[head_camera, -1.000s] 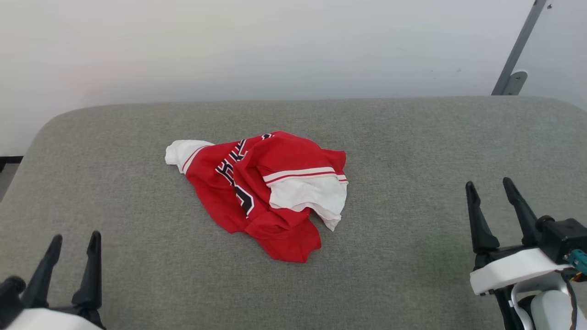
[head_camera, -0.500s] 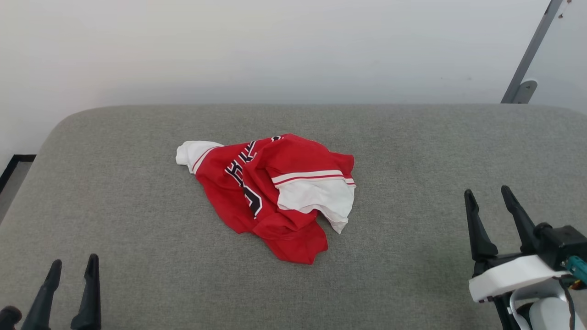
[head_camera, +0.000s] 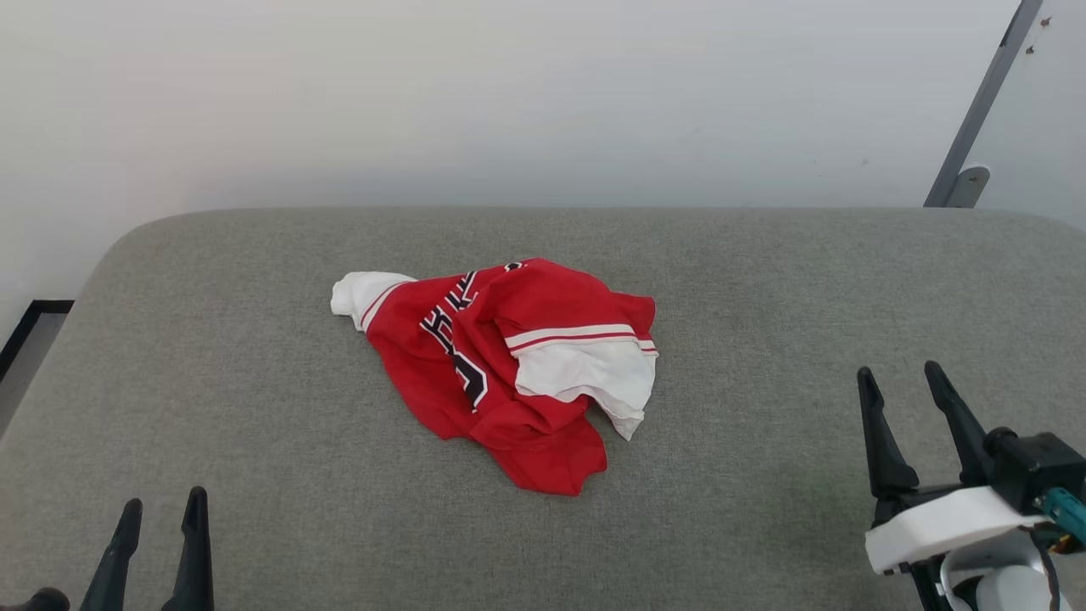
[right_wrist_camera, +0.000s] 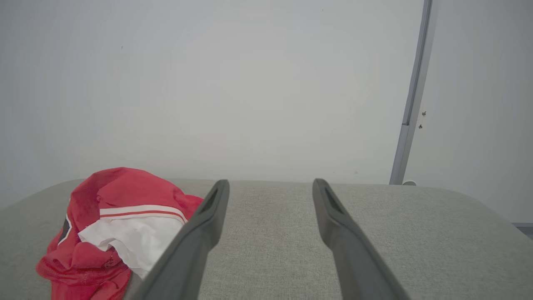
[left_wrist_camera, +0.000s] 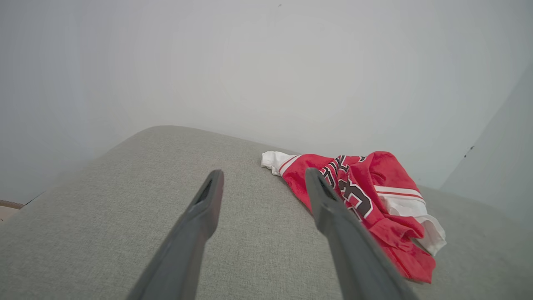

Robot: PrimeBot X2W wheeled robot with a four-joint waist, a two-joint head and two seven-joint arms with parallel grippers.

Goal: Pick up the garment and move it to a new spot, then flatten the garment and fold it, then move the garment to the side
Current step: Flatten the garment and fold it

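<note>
Finds the garment (head_camera: pixel 501 373) crumpled in a heap near the middle of the grey padded surface (head_camera: pixel 764 280), red body uppermost, one white sleeve folded across. Records the left gripper (head_camera: pixel 166 499) at lower left, fingers spread wide, holding nothing, well apart from the cloth. Records the right gripper (head_camera: pixel 898 370) likewise: spread, empty, well off to the right.

Item: red jersey-style garment (head_camera: pixel 501 365), white sleeves, striped trim, black lettering | State: crumpled heap, unfolded | Location: mid grey fabric surface (head_camera: pixel 764 280), untouched
</note>
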